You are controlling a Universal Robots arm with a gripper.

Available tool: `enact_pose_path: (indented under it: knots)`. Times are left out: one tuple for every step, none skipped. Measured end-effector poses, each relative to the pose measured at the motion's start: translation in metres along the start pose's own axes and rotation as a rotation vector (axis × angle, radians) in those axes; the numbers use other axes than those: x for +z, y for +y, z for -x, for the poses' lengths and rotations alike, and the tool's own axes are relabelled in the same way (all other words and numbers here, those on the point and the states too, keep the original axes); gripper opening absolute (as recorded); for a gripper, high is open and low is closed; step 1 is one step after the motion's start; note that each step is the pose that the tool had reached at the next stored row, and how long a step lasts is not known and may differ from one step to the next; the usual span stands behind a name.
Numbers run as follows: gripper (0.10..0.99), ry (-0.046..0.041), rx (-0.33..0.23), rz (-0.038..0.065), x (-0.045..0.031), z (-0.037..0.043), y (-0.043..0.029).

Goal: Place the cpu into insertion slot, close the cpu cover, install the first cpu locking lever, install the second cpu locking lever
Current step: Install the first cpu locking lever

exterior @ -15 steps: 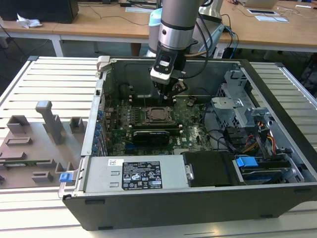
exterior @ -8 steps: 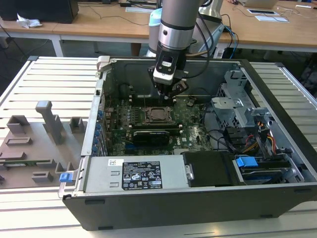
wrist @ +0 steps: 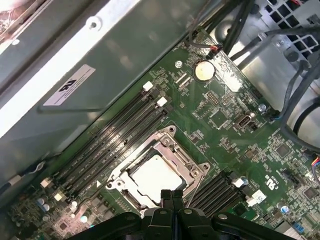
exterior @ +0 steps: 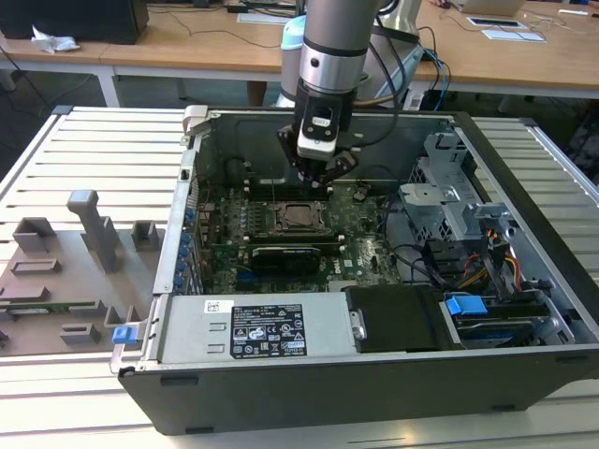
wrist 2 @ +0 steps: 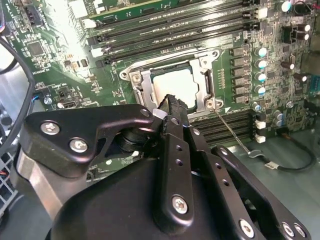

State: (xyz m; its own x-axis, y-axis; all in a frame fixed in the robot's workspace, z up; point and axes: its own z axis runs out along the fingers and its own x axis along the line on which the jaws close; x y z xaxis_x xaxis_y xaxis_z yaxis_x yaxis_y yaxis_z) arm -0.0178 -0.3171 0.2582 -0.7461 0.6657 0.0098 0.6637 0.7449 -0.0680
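Observation:
The cpu [wrist 2: 176,84] is a pale square lying flat in the socket on the green motherboard [exterior: 367,251]. The cpu cover [wrist 2: 141,83], a silvery frame, lies down around it; both also show in the first wrist view, the cpu [wrist: 149,176] inside the cover [wrist: 174,150]. In the exterior view my gripper [exterior: 318,178] hangs just above the socket and the cpu [exterior: 301,217]. In both wrist views its black fingers [wrist: 165,197] are pressed together with nothing between them, the tips over the socket's edge. A thin wire lever [wrist 2: 231,131] runs out from one corner of the socket.
The motherboard sits deep inside an open computer case [exterior: 281,369]. Memory slots [wrist: 117,137] run beside the socket. A drive cage [exterior: 440,201], cables [exterior: 487,267] and a black block [exterior: 393,318] crowd the exterior view's right. Grey fixtures [exterior: 94,224] stand on the table at the left.

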Motion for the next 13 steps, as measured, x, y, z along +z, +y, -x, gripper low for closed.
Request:
enact_pose_path:
  knots:
    - [0.106,-0.0008,-0.011,0.000,0.0000,0.0000,0.0000]
    - [0.106,-0.0019,-0.027,0.000,0.0000,0.0000,0.0000]
    - [0.106,-0.0028,-0.040,0.000,0.0000,0.0000,0.0000]
    - [0.106,-0.0034,-0.051,0.000,0.0000,0.0000,0.0000]
    - [0.106,-0.0041,-0.060,-0.001,0.0000,0.0000,0.0000]
    - [0.106,-0.0048,-0.070,-0.001,0.0000,0.0000,0.0000]
    - [0.106,-0.0052,-0.077,-0.001,0.0000,0.0000,0.0000]
    - [0.106,-0.0062,-0.090,-0.001,0.0000,0.0000,0.0000]
    - [0.106,-0.0075,-0.111,-0.001,0.0000,0.0000,0.0000]
    - [0.106,-0.0083,-0.122,-0.001,0.0000,0.0000,0.0000]
    - [0.106,-0.0091,-0.133,-0.001,0.0000,0.0000,0.0000]
    - [0.106,-0.0096,-0.141,-0.001,0.0000,0.0000,0.0000]
    - [0.106,-0.0104,-0.152,-0.001,0.0000,0.0000,0.0000]
